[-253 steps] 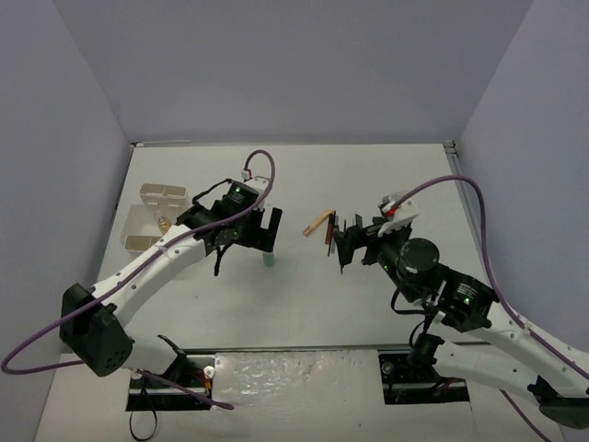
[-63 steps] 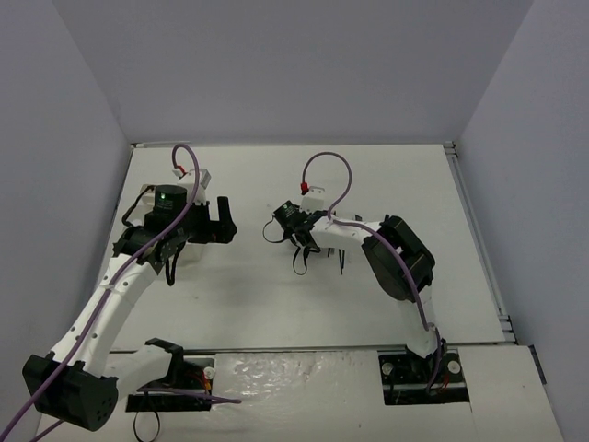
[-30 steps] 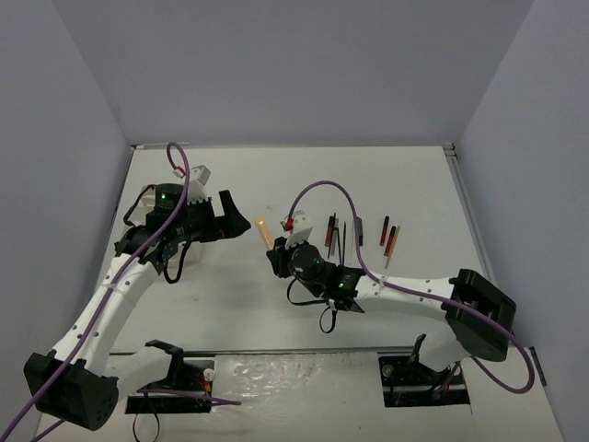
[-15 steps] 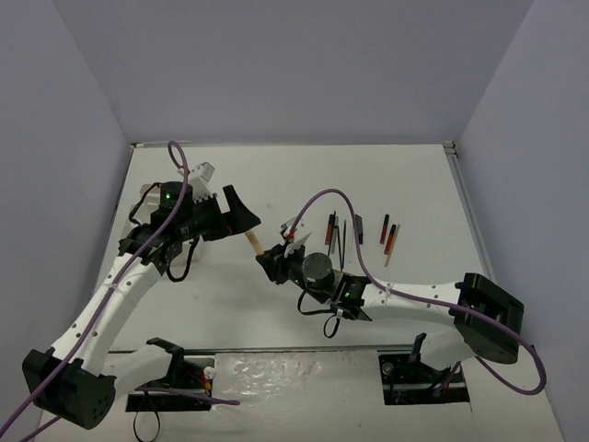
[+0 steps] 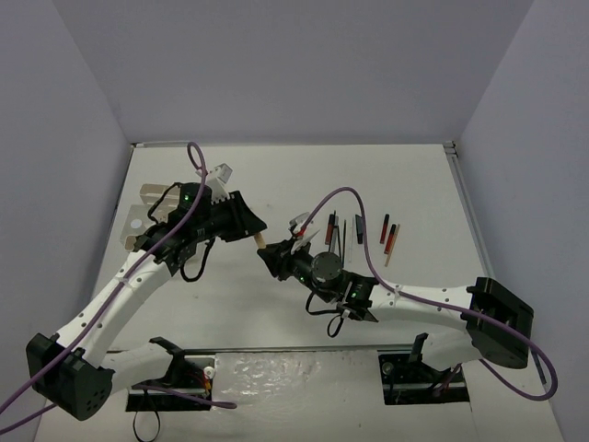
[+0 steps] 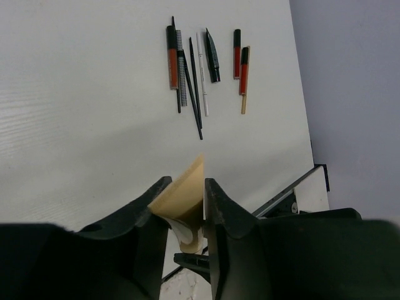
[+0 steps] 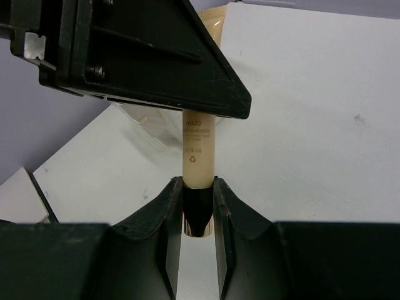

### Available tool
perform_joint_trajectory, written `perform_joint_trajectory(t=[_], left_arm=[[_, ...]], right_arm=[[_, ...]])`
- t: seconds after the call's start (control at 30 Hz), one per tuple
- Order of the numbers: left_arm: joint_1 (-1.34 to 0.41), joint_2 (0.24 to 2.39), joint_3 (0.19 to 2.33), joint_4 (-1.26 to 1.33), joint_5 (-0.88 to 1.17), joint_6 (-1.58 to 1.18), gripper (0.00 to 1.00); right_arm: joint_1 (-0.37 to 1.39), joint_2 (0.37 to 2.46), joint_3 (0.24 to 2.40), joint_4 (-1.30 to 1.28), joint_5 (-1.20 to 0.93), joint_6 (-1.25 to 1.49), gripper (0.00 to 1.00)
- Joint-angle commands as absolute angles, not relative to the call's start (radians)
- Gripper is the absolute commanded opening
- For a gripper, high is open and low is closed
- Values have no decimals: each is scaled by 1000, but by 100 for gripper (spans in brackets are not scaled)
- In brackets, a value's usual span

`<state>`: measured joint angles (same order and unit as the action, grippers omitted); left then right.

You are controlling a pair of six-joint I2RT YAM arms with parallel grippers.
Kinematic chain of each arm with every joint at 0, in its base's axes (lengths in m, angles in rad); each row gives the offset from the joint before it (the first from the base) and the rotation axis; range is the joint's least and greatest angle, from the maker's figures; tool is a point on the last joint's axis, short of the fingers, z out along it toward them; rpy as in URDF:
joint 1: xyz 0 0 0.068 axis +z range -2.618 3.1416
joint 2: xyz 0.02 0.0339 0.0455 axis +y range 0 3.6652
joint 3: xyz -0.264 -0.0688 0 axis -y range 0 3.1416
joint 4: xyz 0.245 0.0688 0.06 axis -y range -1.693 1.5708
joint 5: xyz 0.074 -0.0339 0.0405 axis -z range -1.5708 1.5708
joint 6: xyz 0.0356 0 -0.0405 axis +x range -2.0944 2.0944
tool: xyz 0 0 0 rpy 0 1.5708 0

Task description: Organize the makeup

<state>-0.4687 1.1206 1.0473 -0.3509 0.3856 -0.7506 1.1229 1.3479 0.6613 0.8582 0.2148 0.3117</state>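
A tan makeup tube with a black cap hangs above the table between both grippers. My left gripper is shut on its flat crimped end. My right gripper is shut on its black cap, with the tan body running up to the left gripper. The rest of the makeup lies in a row on the table: a black-red tube, thin black pencils, a white pencil and two short red tubes. The row also shows in the top view.
The white compartmented tray stands at the far left, partly hidden under my left arm; it shows blurred in the right wrist view. Grey walls close in the table on three sides. Purple cables loop over both arms.
My right gripper has carried the tan tube left and toward the left arm. My left gripper has swung right and closed on the tube's flat end.
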Motion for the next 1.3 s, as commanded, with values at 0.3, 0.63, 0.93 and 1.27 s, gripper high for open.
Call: perform_joint_trajectory(t=[0.3,0.63,0.93,1.27], left_arm=[[-484,1100,1127,-315,233,-647,0],[-214,1216,1323,-379,30,-440,0],[87,1385,1417,-186,-19,-424,0],[188,1570,1500,-85,-37,-408,0]], right_arm=[[1127,1291,681,883,314,298,79],[1120,1133,663,636,509,263,99],[1102,938,576,496,606,271,100],[1067,808,523,400,623,274,100]])
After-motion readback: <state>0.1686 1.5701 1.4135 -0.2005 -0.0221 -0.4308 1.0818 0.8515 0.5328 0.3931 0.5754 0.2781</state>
